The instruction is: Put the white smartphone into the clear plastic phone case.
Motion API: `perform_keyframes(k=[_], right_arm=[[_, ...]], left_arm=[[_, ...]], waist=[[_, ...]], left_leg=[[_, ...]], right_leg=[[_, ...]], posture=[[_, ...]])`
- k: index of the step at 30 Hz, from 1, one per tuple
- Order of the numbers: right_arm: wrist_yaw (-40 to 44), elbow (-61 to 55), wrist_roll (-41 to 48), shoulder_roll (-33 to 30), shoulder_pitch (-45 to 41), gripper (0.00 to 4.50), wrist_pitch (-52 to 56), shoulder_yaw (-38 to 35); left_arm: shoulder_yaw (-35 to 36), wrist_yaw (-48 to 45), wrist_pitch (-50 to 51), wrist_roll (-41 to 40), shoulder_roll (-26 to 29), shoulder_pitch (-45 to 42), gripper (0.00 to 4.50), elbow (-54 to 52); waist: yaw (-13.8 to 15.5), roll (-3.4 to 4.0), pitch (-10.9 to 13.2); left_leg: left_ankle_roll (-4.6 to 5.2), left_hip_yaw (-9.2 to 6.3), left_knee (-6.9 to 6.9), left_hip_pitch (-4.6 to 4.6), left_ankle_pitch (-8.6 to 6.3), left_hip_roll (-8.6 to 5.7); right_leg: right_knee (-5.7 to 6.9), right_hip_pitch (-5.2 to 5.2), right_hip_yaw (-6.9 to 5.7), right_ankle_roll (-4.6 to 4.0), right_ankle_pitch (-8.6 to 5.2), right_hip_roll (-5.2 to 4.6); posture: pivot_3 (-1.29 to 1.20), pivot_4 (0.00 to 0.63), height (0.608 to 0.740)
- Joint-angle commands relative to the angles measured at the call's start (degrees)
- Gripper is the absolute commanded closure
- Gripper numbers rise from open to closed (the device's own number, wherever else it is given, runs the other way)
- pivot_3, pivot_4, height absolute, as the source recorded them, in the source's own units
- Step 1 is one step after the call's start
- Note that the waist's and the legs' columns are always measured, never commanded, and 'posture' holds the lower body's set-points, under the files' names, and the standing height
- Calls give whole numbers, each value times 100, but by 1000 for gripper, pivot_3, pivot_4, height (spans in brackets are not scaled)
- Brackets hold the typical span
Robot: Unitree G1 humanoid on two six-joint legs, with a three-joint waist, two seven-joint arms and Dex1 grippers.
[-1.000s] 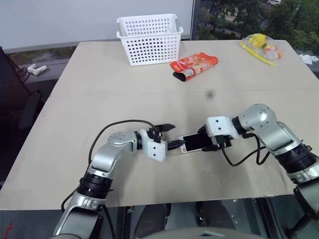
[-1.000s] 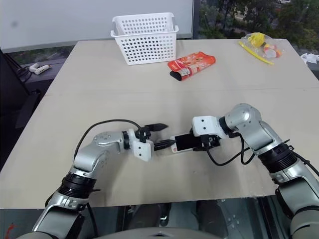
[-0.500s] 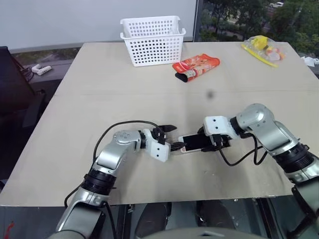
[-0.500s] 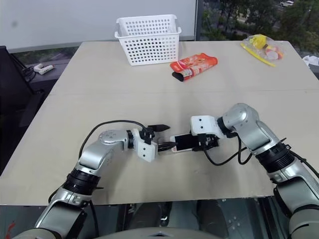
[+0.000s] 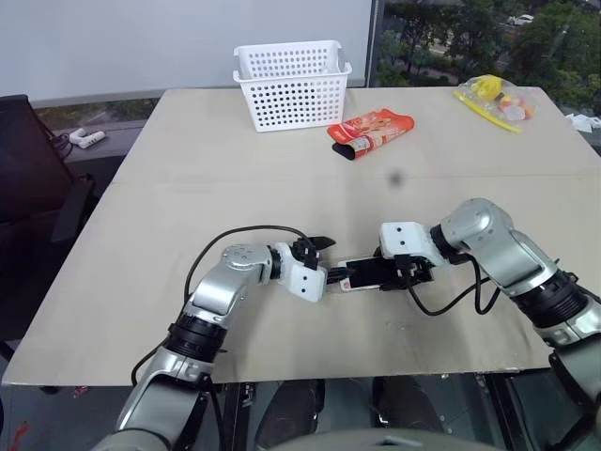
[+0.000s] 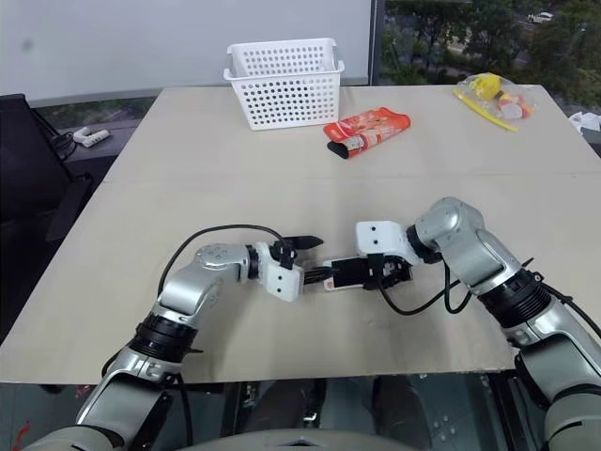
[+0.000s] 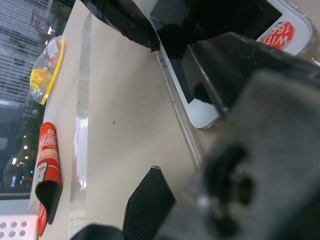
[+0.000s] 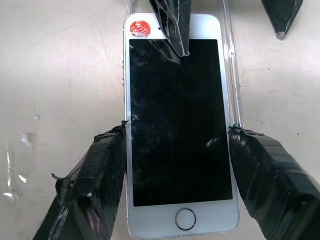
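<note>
the white smartphone (image 8: 176, 135) lies screen up on the table (image 5: 235, 188), near the front edge, between the two grippers. a round red sticker (image 8: 140, 28) sits at one corner of its white bezel; the print on it is too small to read.

the right gripper (image 8: 176, 150) straddles the phone: its two black fingers (image 8: 92, 175) press against the long edges, so it is closed on the phone. the finger bases are cut off at the frame edge.

the clear plastic phone case (image 8: 233, 75) is hard to make out. only a thin transparent rim shows along one long side of the phone and past its sticker end. whether the phone is fully seated in it cannot be told.

the left gripper (image 5: 327, 258) is spread wide. one finger (image 8: 172, 22) rests its tip on the sticker end of the screen; the other finger stands off to the side, above the table.

in the left wrist view, a gripper finger blocks part of the phone.

farther back stand a white perforated basket (image 5: 291, 85), a red snack pouch (image 5: 369, 132) and a clear bag with yellow contents (image 5: 493, 94).
</note>
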Motion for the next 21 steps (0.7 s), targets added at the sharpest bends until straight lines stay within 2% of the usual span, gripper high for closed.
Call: perform_keyframes(k=[1, 9, 20, 21], right_arm=[[-66, 73, -257, -54, -175, 1747, 211, 139], [-332, 506, -430, 167, -430, 1747, 707, 325], [-397, 402, -504, 308, -417, 1747, 622, 413], [-468, 398, -542, 331, -413, 1747, 468, 406]], left_arm=[[-221, 228, 277, 333, -30, 113, 0, 546], [-227, 199, 276, 371, -122, 138, 0, 542], [-273, 260, 281, 437, -160, 177, 0, 603], [-277, 300, 274, 466, -201, 142, 256, 688]], waist=[[1, 3, -4], [-9, -2, -55], [-29, -9, -96], [-29, -10, -97]], left_leg=[[0, -1, 0, 0, 0, 0], [-3, -19, 0, 2, -1, -10], [-20, -40, -5, 6, -11, -10], [-20, -40, -6, 6, -11, -10]], right_leg=[[0, 1, -2, 0, 0, -2], [0, 6, -15, 1, 1, -28], [2, 8, -28, 1, 1, -30], [2, 7, -29, 1, 0, -30]], posture=[[0, 150, 740], [0, 150, 740], [0, 150, 740], [0, 150, 740]])
